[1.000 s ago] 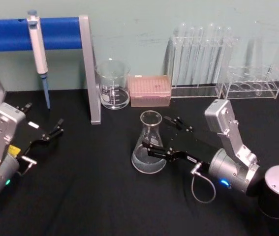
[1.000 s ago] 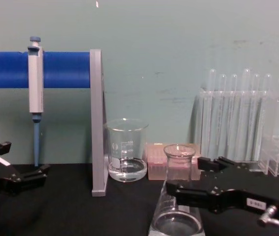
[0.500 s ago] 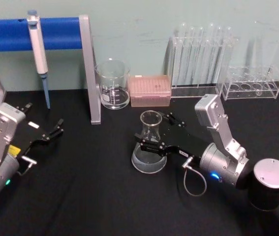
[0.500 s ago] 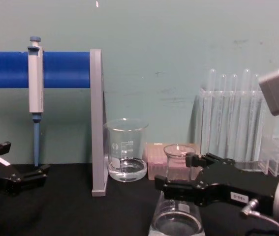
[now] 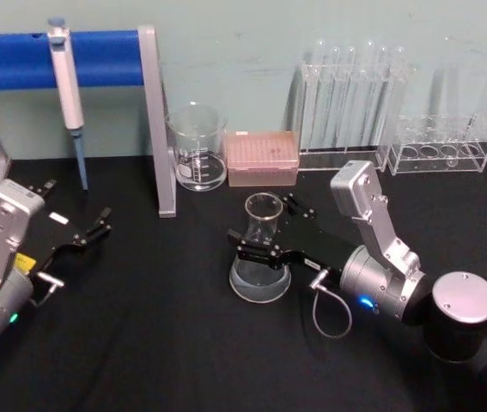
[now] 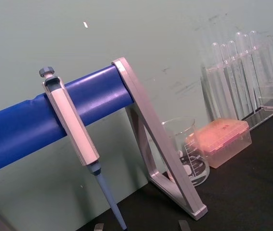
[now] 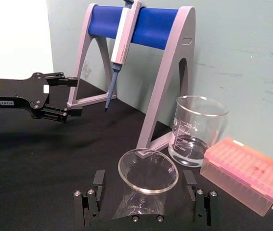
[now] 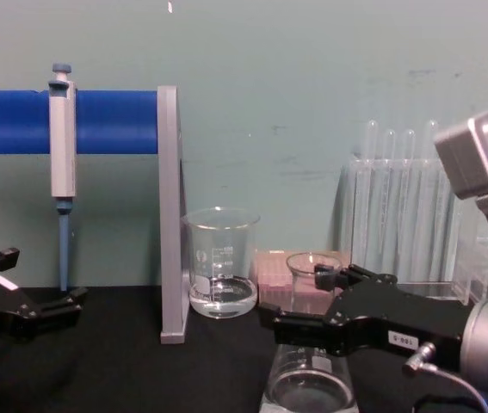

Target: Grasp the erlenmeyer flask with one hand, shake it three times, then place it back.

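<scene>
Head view, erlenmeyer flask [image 5: 258, 279]: upright on the black surface [image 5: 157, 343], near the middle.
Head view, right pincer [image 5: 263, 227]: open, one finger on either side of the flask's neck, the near finger crossing in front of the glass.
Head view, left pincer [image 5: 76, 204]: open, parked low at the left, well apart from the flask.
Head view, behind: beaker [image 5: 197, 159], pink tip box [image 5: 262, 158] and test-tube rack [image 5: 350, 99] along the wall, with a pipette [image 5: 67, 86] hanging on the blue stand [image 5: 97, 58] farther left.
Chest view, flask: rim just above the right pincer's fingers and wide base below them, with the pink tip box and beaker behind.
Right wrist view, fingers [image 7: 98, 180]: flanking the flask just below its rim, seemingly with a sliver of gap on each side, though contact is hard to judge. Beaker and pink tip box beyond, left pincer farther off near the stand's foot.
Left wrist view, surroundings: pipette on the blue bar, the stand's grey leg in front of the beaker, pink tip box beside it, test tubes behind.
</scene>
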You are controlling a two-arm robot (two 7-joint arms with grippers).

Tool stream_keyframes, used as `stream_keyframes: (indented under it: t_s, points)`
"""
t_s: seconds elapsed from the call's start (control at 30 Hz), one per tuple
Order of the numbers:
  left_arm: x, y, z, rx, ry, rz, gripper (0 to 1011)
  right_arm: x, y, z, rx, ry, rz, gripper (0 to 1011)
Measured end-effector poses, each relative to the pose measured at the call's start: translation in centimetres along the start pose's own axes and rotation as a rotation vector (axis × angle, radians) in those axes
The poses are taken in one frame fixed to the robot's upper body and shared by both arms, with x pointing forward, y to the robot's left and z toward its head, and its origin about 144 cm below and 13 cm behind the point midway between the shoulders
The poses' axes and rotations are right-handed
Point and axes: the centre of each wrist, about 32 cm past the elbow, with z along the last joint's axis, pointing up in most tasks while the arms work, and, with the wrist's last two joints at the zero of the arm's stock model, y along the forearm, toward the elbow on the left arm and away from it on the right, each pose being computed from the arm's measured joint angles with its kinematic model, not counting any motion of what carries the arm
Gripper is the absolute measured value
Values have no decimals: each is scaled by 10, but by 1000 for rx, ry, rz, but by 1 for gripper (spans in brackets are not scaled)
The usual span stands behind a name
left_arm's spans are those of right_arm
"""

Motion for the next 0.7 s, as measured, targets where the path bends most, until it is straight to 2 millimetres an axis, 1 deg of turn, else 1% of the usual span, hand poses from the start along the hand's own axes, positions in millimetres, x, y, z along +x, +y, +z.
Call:
stream_keyframes:
  t_s: [0.7]
  points:
    - [0, 0, 0, 0, 0, 0, 1001, 0, 4, 0, -3, 10, -9, 1002]
